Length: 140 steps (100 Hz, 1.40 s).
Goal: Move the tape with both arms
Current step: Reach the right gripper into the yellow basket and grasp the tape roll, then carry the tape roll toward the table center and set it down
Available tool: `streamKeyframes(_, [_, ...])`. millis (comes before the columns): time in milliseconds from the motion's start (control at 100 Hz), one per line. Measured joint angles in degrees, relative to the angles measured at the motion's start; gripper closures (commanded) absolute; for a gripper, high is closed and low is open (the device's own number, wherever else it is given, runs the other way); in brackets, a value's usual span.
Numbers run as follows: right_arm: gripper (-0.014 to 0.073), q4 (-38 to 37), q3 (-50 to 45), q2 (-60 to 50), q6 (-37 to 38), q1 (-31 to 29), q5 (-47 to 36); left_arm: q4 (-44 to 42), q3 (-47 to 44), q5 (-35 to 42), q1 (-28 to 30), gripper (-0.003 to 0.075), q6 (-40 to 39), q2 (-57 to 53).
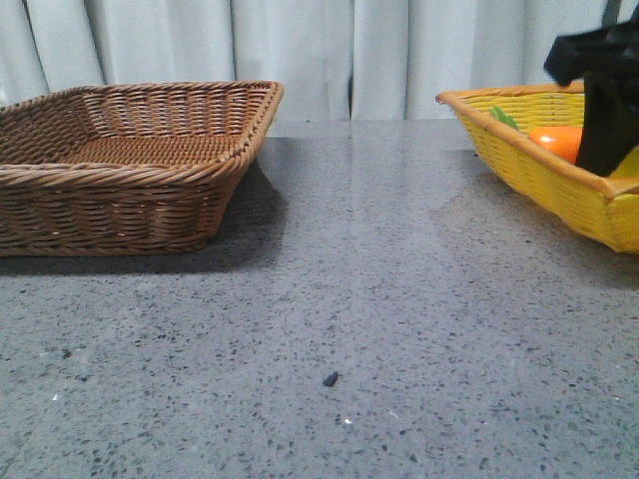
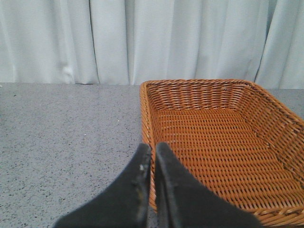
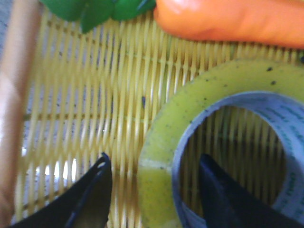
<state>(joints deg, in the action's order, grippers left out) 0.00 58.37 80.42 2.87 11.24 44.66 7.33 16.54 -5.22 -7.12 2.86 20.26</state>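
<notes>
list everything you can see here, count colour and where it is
brown basket: 1, brown wicker, left side of the table, nothing in it
yellow basket: 1, yellow wicker with tan rim, right side of the table
tape: 1, translucent yellow roll with white core, lying flat in the yellow basket
carrot: 1, orange with green leaves, in the yellow basket beside the tape
table: 1, grey speckled, under both baskets
curtain: 1, white, behind the table
dark speck: 1, black, on the table near the front
left gripper: 1, black, jaws shut, near the brown basket's rim
right gripper: 1, black, jaws open, one inside the tape's core and one outside
</notes>
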Motion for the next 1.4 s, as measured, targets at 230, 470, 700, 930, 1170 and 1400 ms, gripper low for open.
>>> streamKeyframes(230, [0.0562, 0.00, 0.17, 1.47, 0.00, 0.00, -0.27, 0.00, 0.00, 0.00, 0.00, 0.0741, 0.00, 0.00])
streamKeyframes(470, [0.0660, 0.00, 1.85, 1.73, -0.26, 0.10, 1.14, 0.00, 0.00, 0.00, 0.00, 0.0741, 0.00, 0.00])
streamKeyframes(700, [0.0660, 0.58, 12.38, 1.96, -1.01, 1.52, 11.65, 0.00, 0.00, 0.00, 0.00, 0.0741, 0.00, 0.00])
streamKeyframes(930, [0.0660, 1.12, 21.43, 1.96, -1.62, 12.34, 18.02, 0.00, 0.00, 0.00, 0.00, 0.0741, 0.00, 0.00])
streamKeyframes(1170, [0.0660, 5.03, 21.75, 4.59, -1.62, 23.14, 17.56, 0.00, 0.00, 0.00, 0.00, 0.0741, 0.00, 0.00])
streamKeyframes(1400, [0.0657, 5.79, 21.75, 10.82, -1.74, 26.38, 16.18, 0.00, 0.00, 0.00, 0.00, 0.0741, 0.00, 0.00])
